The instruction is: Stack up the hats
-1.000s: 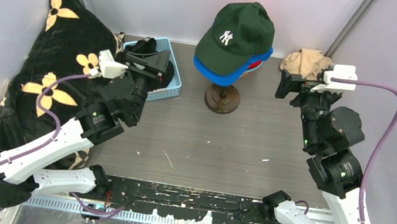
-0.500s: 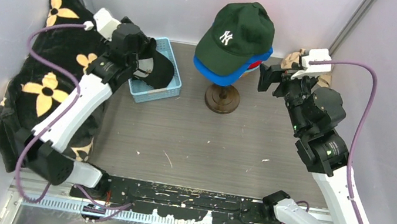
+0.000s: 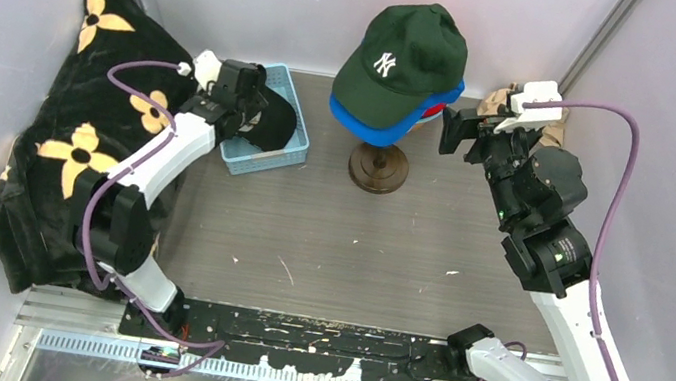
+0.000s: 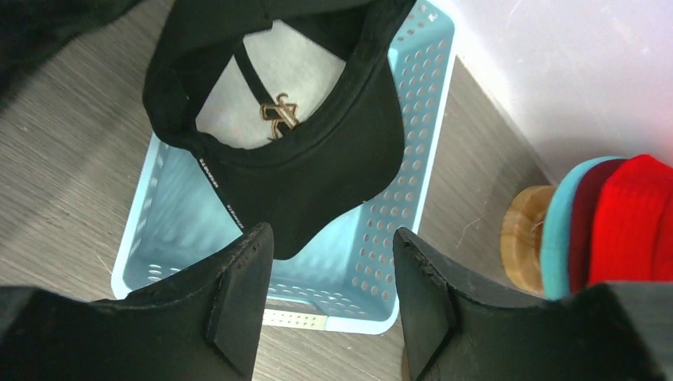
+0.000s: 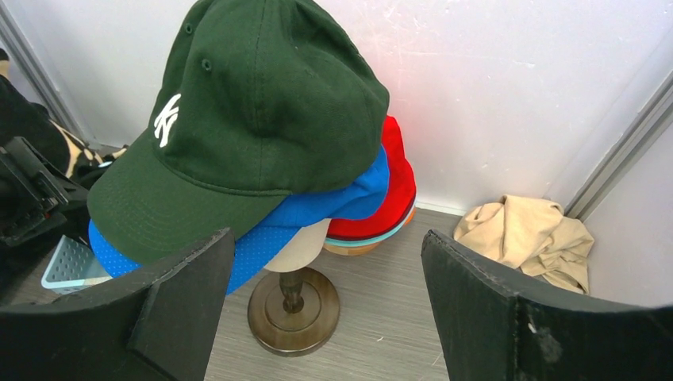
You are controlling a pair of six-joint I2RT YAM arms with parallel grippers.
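Observation:
A dark green "NY" cap tops the stack of hats on the stand. Under it sit a blue cap, then a red hat and a teal one. A black cap lies upside down in the light blue basket, its gold buckle showing. My left gripper hovers open over the basket's left side, just short of the cap's brim. My right gripper stands open to the right of the stack, holding nothing.
The stand's round wooden base rests on the table under the stack. A beige rag lies in the back right corner. A black flowered cloth covers the left side. Walls close in on three sides.
My left arm has come down over the basket. The right gripper has shifted left toward the stack, then held still.

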